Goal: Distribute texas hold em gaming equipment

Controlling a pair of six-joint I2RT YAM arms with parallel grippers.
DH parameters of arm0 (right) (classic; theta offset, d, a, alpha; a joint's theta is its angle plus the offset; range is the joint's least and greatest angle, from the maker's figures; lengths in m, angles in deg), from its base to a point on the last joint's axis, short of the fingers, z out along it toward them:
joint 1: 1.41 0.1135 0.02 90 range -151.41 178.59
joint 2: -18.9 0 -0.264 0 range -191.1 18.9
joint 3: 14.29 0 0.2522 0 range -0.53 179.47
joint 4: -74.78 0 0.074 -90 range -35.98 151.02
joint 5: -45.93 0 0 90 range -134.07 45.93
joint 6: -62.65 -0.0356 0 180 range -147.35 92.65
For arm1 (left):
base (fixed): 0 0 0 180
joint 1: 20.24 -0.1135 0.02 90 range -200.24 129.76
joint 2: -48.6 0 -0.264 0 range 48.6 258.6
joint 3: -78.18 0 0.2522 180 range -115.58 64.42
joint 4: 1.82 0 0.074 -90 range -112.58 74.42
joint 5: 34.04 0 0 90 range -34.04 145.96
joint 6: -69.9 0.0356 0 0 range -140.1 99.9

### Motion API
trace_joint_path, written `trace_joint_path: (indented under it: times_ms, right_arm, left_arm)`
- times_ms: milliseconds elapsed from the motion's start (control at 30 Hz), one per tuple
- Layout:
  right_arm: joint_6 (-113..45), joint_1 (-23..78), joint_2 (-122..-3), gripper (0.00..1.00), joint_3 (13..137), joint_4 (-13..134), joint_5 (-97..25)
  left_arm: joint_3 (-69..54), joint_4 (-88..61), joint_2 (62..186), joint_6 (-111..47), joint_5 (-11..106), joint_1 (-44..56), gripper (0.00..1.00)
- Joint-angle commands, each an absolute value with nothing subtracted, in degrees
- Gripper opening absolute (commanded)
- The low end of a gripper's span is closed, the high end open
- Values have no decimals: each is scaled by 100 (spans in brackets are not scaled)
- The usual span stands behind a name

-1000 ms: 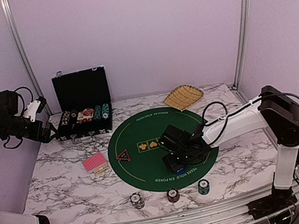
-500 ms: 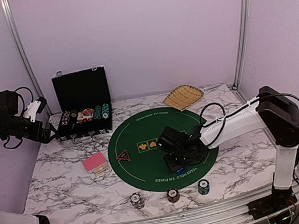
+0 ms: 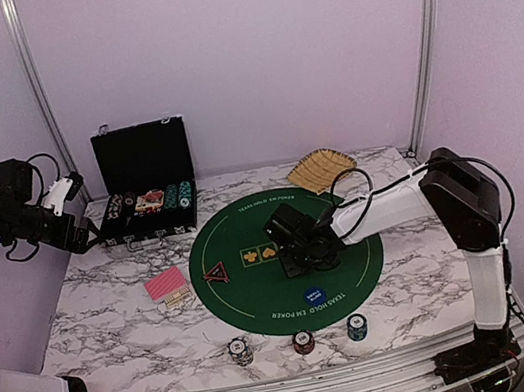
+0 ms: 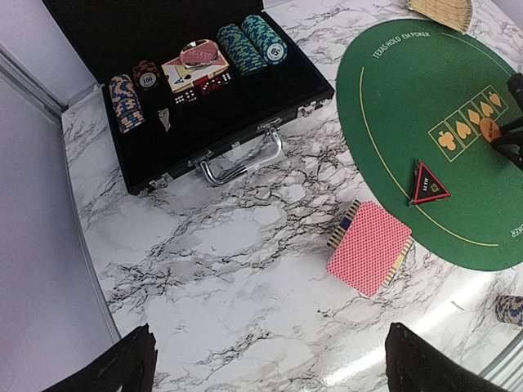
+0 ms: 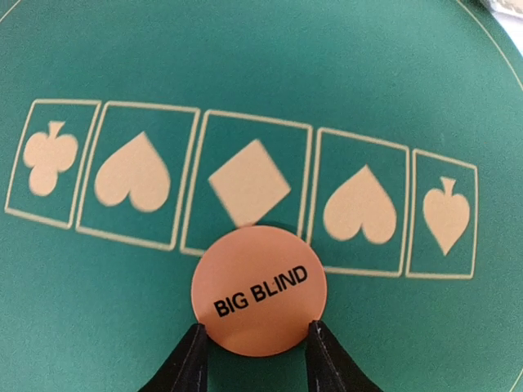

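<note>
Top external: high, from near edge, facing down across whole surface (image 3: pixel 110 314). Left wrist: elevated, oblique over case (image 4: pixel 139 24) and green mat (image 4: pixel 409 106) edge. Right wrist: very close above suit row (image 5: pixel 245 180) on mat. All three share mat.

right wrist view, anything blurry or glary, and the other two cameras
Right wrist: the BIG BLIND disc held in the right claw reads sharp, the suit symbols on the green mat look soft. Left wrist: a glare patch on the marble table near the mat. Top external: even, soft light.

Three loose chip stacks (image 3: pixel 240 350), two disc buttons (image 5: pixel 258 291), one pink-backed card deck (image 3: pixel 168 286), one triangular marker (image 3: pixel 216 273)
</note>
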State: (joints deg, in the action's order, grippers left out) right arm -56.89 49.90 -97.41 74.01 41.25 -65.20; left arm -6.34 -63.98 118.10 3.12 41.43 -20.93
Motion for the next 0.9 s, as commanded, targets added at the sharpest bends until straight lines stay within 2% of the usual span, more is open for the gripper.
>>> trace_joint_path:
  times_ms: [0, 367, 667, 800, 867]
  right_arm:
    - [-5490, 4608, -10177, 39, 7874, 4157, -6819]
    - [-5106, 4085, -11309, 39, 9429, 4158, -6639]
    - [-4943, 3736, -11786, 39, 10241, 4090, -6357]
    - [-4639, 3753, -11723, 44, 10309, 4100, -6056]
    - [-4427, 3759, -11530, 51, 10206, 4129, -5918]
  left_arm:
    - [-808, -6601, 11718, 399, 4166, -2068, 99]
    - [-887, -6629, 11799, 417, 4277, -2068, 99]
    - [-858, -6655, 11771, 442, 4273, -2068, 99]
    - [-851, -6681, 11731, 445, 4262, -2068, 99]
    - [-842, -6699, 11711, 463, 4255, -2068, 99]
